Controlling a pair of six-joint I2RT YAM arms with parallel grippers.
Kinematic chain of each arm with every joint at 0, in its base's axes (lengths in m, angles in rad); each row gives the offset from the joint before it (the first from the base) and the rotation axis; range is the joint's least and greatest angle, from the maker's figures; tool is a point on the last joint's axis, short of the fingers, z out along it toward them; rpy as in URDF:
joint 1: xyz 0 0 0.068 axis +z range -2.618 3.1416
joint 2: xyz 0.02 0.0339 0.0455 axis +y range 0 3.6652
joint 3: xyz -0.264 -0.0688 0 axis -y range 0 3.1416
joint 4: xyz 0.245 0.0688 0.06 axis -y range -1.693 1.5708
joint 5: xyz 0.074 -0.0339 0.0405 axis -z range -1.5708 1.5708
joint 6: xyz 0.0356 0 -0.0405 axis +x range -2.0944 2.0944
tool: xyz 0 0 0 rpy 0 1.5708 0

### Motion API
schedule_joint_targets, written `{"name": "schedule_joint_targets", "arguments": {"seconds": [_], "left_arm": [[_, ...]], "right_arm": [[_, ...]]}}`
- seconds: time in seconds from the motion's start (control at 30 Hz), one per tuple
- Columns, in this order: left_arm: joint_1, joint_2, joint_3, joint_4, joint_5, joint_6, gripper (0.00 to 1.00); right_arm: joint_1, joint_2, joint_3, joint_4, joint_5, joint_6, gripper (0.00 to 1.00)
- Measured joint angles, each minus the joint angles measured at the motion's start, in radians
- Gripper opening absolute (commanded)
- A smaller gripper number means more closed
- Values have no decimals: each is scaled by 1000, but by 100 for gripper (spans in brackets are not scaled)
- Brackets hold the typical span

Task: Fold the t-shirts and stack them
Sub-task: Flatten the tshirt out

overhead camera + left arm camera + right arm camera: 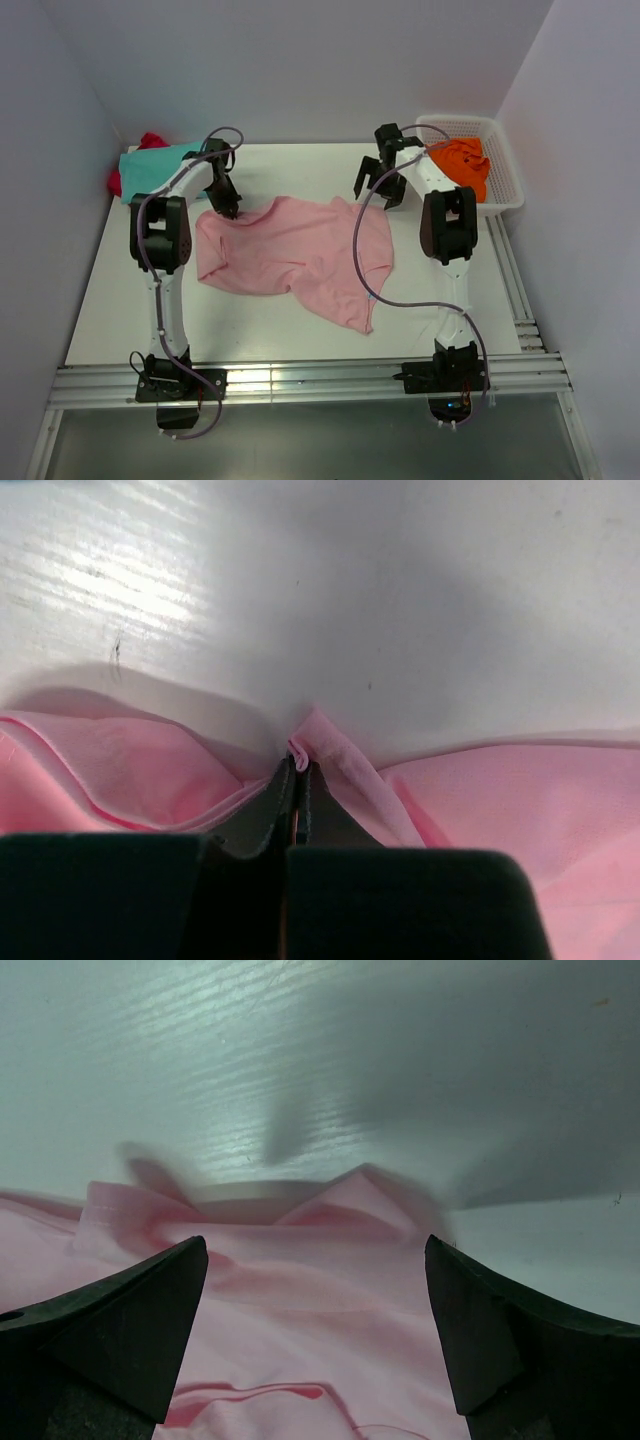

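Observation:
A pink t-shirt [295, 255] lies spread and wrinkled across the middle of the table. My left gripper [226, 205] is at its far left corner, shut on a pinch of the pink cloth [305, 742]. My right gripper [378, 186] hovers over the shirt's far right edge [330, 1270] with its jaws wide open and empty. A folded teal t-shirt [155, 168] lies at the far left, with a red garment [150, 142] behind it. An orange t-shirt [462, 162] sits in the white basket [508, 170].
The white basket stands at the far right corner, close to my right arm. White walls close in the table on the left, back and right. A metal rail [300, 380] runs along the near edge.

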Motion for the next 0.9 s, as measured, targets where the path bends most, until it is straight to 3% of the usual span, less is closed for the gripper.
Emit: {"name": "schedule_joint_targets", "arguments": {"seconds": [0.3, 0.4, 0.43, 0.5, 0.53, 0.6, 0.77, 0.9], "left_arm": [[7, -14, -23, -10, 11, 26, 0], [7, -15, -23, -10, 11, 32, 0], [7, -15, -24, -10, 11, 32, 0], [8, -15, -26, -9, 11, 33, 0], [8, -17, -29, -8, 11, 32, 0], [9, -21, -36, -9, 12, 32, 0], [16, -24, -22, -18, 19, 29, 0], [31, -3, 122, -29, 53, 3, 0]], "right_arm": [[17, 12, -56, 64, -13, 43, 91], [51, 12, -56, 72, -18, 48, 77], [65, 13, -58, 76, -22, 51, 62], [91, 13, -67, 84, -35, 51, 46], [99, 13, -71, 86, -41, 55, 27], [119, 14, -77, 84, -58, 51, 1], [129, 18, -51, 67, -64, 56, 0], [98, 54, 137, 6, -73, 68, 0]]}}
